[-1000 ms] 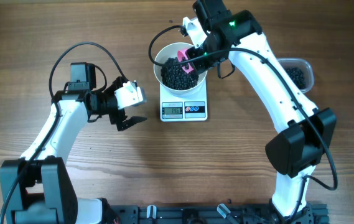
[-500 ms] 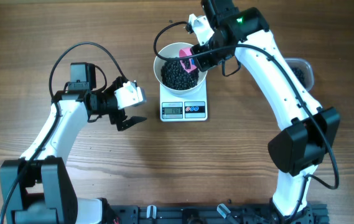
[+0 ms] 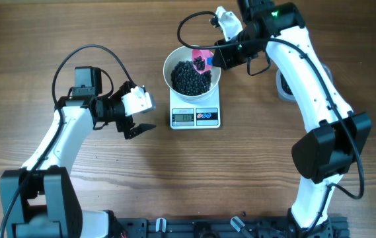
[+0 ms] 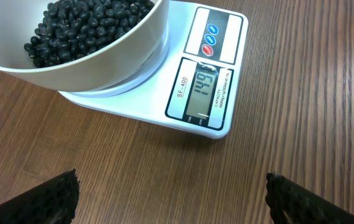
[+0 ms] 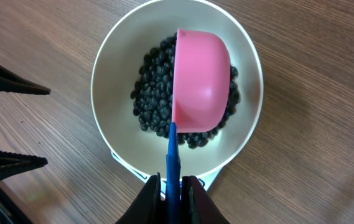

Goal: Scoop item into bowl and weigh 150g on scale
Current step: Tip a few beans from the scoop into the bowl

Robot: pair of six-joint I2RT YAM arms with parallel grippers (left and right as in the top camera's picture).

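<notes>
Pinching the thin blue handle (image 5: 172,158) between jaws drawn tight together, the right gripper (image 5: 172,186) is holding the pink scoop (image 5: 201,81) over the bowl (image 5: 99,93). The scoop is showing its rounded back to the wrist camera, so its mouth is hidden there. From overhead it is sitting at the bowl's far rim with dark specks against the pink, and those are black beans lying inside it.

Below the scoop, the black beans (image 5: 152,109) are lying as a loose heap that is covering the bowl's floor and climbing partway up its white wall. The bowl is resting squarely on the scale (image 3: 195,118), which is standing on the wooden table (image 3: 55,39). Its display (image 4: 204,90) is showing lit digits, but they are turned sideways to the left wrist camera and I am not reading them with any confidence.

Off to the side, the left gripper (image 4: 172,190) is hanging with its fingers spread wide, holding nothing and facing the scale from above the tabletop.

Judging by the heap, the bulk of the scooping is looking done and the work is sitting in the trimming stage. What seems to be remaining is checking the figure against the target and adding or lifting out a few beans.
</notes>
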